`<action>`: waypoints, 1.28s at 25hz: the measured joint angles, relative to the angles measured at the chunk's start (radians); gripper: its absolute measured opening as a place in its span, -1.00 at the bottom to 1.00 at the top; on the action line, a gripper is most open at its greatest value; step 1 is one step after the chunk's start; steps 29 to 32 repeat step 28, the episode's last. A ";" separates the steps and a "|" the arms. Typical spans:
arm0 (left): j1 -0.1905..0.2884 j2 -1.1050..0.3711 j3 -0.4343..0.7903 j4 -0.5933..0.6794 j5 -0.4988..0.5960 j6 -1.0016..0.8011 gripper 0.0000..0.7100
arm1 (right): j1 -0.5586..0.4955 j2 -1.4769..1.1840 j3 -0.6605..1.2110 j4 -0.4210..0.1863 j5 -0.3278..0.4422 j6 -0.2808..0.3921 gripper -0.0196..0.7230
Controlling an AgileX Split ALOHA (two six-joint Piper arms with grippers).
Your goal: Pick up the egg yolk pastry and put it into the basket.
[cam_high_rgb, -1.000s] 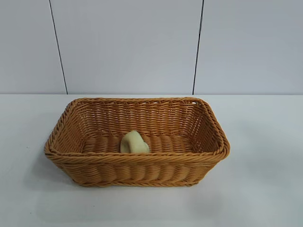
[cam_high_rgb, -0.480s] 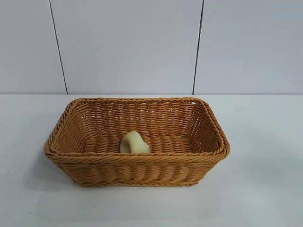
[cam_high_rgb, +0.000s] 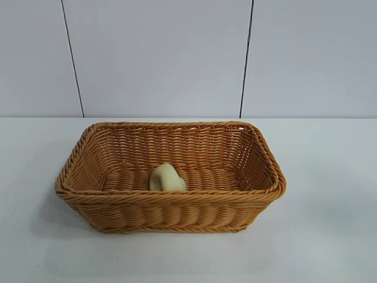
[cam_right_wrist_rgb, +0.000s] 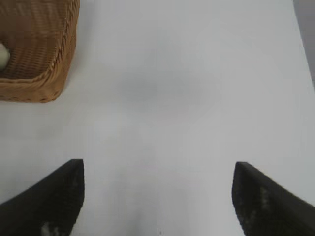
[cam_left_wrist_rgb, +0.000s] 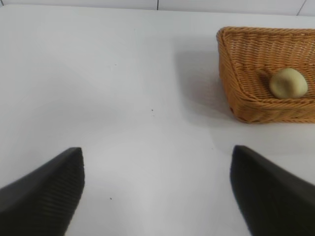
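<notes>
The small pale cream, dome-shaped egg yolk pastry (cam_high_rgb: pixel 167 178) already lies inside the orange-brown woven wicker basket (cam_high_rgb: pixel 171 198), at one o'clock from the left gripper (cam_left_wrist_rgb: pixel 157 189) and eleven o'clock from the right gripper (cam_right_wrist_rgb: pixel 157 196), both with fingers apart and empty over the white surface (cam_left_wrist_rgb: pixel 123 98).

White table (cam_high_rgb: pixel 330 236), smooth and matte. Directly on it, only a wicker basket (cam_high_rgb: pixel 171 213), standing flat near the middle.

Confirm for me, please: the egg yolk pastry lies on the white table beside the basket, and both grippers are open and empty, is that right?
Not quite. The egg yolk pastry lies inside the basket, on its floor, as the exterior view shows. The rest holds: the left gripper and the right gripper are open and empty over the white table.
</notes>
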 joint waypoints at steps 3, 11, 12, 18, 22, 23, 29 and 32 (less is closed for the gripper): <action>0.000 0.000 0.000 0.000 0.000 0.000 0.78 | 0.000 -0.090 0.000 0.000 0.000 0.000 0.58; 0.000 0.000 0.000 0.000 0.000 0.000 0.78 | 0.000 -0.128 0.000 0.003 0.004 0.000 0.58; 0.000 0.000 0.000 0.000 0.000 0.000 0.78 | 0.000 -0.128 0.000 0.003 0.004 0.000 0.58; 0.000 0.000 0.000 0.000 0.000 0.000 0.78 | 0.000 -0.128 0.000 0.003 0.004 0.000 0.58; 0.000 0.000 0.000 0.000 0.000 0.000 0.78 | 0.000 -0.128 0.000 0.003 0.004 0.000 0.58; 0.000 0.000 0.000 0.000 0.000 0.000 0.78 | 0.000 -0.128 0.000 0.003 0.004 0.000 0.58; 0.000 0.000 0.000 0.000 0.000 0.000 0.78 | 0.000 -0.128 0.000 0.003 0.004 0.000 0.58; 0.000 0.000 0.000 0.000 0.000 0.000 0.78 | 0.000 -0.128 0.000 0.003 0.004 0.000 0.58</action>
